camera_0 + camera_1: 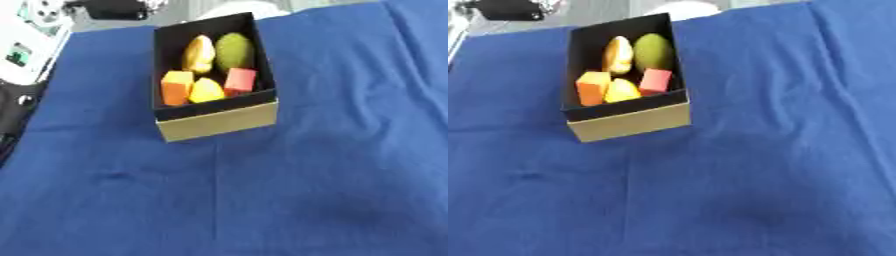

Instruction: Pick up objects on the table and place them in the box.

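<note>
A tan cardboard box [219, 121] with a black inside stands on a blue cloth [289, 190]. Inside the box, an orange block [176, 87], a yellow piece [206, 91] and a red block [240, 81] lie along its near wall, with a yellow-orange fruit [199, 54] and a green fruit [234, 51] behind them. One robot hand appears in part at the upper left of both views.

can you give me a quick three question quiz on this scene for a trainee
1. True or false: the red block lies on the blue cloth outside the box.
2. Which lies farthest back in the box? A) orange block B) green fruit C) red block
3. Fill in: the box's inside walls are ____.

Key: 1 false; 2 B; 3 black. A hand shows in part at the upper left of both views.
</note>
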Tool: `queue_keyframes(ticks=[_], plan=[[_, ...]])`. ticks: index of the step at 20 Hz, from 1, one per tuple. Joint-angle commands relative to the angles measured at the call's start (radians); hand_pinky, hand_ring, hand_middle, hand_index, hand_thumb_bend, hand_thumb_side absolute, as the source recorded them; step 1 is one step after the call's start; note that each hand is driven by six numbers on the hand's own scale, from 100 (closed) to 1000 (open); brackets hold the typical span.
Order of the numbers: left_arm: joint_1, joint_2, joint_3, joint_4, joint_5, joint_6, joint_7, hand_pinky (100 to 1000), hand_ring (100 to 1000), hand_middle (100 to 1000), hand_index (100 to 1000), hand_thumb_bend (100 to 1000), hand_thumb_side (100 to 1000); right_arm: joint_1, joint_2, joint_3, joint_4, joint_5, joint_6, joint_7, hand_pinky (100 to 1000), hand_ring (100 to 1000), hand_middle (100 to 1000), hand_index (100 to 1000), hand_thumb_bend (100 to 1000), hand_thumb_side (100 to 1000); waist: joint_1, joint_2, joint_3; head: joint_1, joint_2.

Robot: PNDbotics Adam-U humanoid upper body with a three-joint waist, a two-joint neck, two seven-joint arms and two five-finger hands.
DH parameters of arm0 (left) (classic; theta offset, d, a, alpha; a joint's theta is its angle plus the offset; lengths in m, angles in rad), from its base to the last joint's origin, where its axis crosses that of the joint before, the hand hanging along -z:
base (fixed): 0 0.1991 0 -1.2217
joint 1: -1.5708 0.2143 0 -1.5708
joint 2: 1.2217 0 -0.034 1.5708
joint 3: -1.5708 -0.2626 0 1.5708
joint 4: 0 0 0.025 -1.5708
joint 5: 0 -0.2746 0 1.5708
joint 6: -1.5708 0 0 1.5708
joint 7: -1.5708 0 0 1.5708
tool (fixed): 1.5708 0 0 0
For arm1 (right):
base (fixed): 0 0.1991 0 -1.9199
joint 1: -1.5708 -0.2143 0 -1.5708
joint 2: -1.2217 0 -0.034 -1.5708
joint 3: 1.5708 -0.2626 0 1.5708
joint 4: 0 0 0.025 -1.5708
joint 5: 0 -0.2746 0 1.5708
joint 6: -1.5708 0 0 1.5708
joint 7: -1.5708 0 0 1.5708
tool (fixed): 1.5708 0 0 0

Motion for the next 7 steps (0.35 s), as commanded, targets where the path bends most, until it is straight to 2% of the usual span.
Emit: queue_keyframes(ticks=[1,2,4,7], plan=[[0.085,0.118,0.081,-0.176,0.111,0.030,0.176,855,721,670,807,100,400,0.029,-0.052,-0.033,-0.013,0.002,-0.021,-0.013,783,793,738,825,100,541,-0.011,-0.040,0.020,-0.053,0.019],[0.158,0.159,0.116,-0.239,0.156,0.023,0.257,855,724,675,808,100,399,0.052,-0.067,-0.047,-0.013,0.012,-0.033,-0.027,784,793,738,825,100,539,-0.016,-0.051,0.033,-0.078,0.029],[0.322,0.232,0.196,-0.347,0.221,-0.003,0.432,858,736,690,821,100,329,0.105,-0.099,-0.086,-0.013,0.040,-0.064,-0.071,788,793,739,826,100,533,-0.027,-0.075,0.060,-0.130,0.043],[0.546,0.277,0.321,-0.414,0.248,-0.052,0.689,864,759,718,847,100,305,0.181,-0.140,-0.151,-0.013,0.100,-0.106,-0.165,796,796,740,827,100,531,-0.044,-0.110,0.094,-0.178,0.050]])
